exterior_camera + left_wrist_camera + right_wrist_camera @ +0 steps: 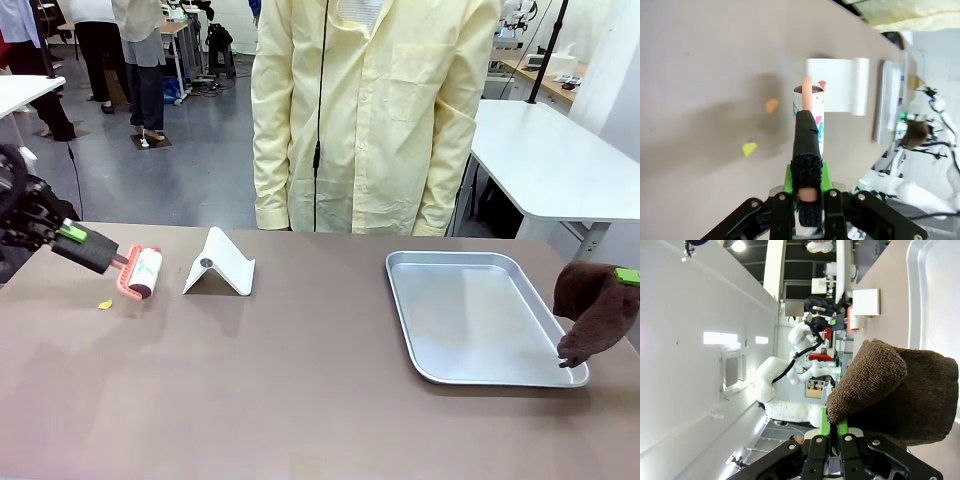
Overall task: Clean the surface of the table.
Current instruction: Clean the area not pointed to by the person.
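Grey-brown table (300, 400) spans the view, its near half bare. Toward the right edge sits a metal tray (470, 310), its near corner overlapped by a brown cloth (598, 310) clamped in the right gripper (627, 276), arm cut off. Near the left edge the left gripper (72, 236) pinches a lint roller (143, 272) by its handle, beside a yellow scrap (105, 304).

The right jaws are closed on a brown cloth (895, 390), which is pinched between the green pads (823, 421) and bulges ahead and to one side of the jaws. Beyond the cloth lie the desk (885, 270) and a silver tray (935, 290). A white stand (866, 302) sits farther off.
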